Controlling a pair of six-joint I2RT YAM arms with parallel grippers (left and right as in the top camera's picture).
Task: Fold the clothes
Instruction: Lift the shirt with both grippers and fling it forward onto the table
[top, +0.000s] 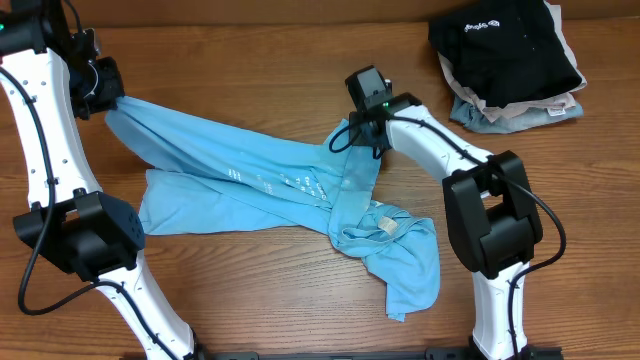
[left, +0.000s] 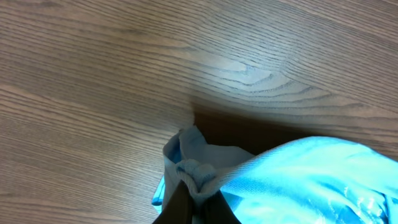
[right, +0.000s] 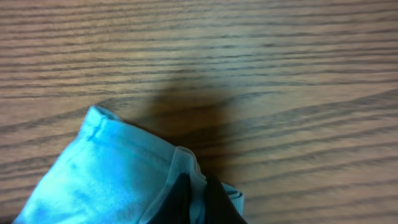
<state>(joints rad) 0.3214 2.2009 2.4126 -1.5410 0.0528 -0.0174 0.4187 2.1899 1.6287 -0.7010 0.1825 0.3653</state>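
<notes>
The sky-blue T-shirt (top: 270, 190) lies crumpled and twisted across the middle of the table, white print showing, its neck label up near the lower right. My left gripper (top: 108, 100) is shut on a hem edge at the shirt's far left corner, seen in the left wrist view (left: 198, 186) with fabric bunched between the dark fingers. My right gripper (top: 358, 140) is shut on a hem edge at the shirt's upper right, seen in the right wrist view (right: 198, 193). The left held corner is lifted well off the wood; the right one is still at the table.
A pile of folded garments stands at the back right: a black one with a white logo (top: 505, 45) on top of beige and grey-blue ones (top: 520, 112). The wooden table (top: 250, 60) surrounds the shirt.
</notes>
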